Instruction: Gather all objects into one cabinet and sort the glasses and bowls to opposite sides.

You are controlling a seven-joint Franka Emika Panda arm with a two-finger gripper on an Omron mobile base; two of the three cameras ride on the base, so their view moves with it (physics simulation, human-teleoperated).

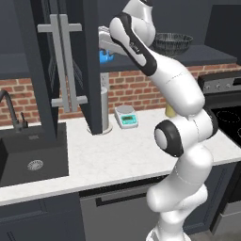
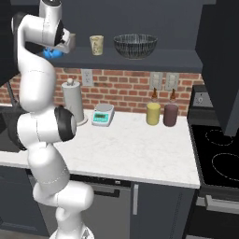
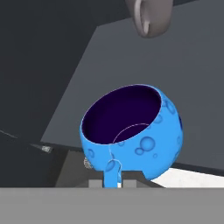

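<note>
A: What has the claw (image 3: 111, 181) got?

B: It is clamped narrow on the handle of the small blue mug (image 3: 133, 133), which hangs tilted, its dark inside facing the hand camera. From the base cameras the blue mug (image 2: 50, 52) sits up at the cabinet shelf (image 2: 140, 59), at its left end.

A: And the rest?

B: The cream tumbler (image 2: 96, 45) and the dark mesh bowl (image 2: 135, 45) stand on that shelf, apart. A grey-mauve tumbler (image 3: 150, 16) shows above the blue mug. On the desk (image 2: 135, 149) are a paper towel roll (image 2: 73, 100) and a scale (image 2: 103, 115).
</note>
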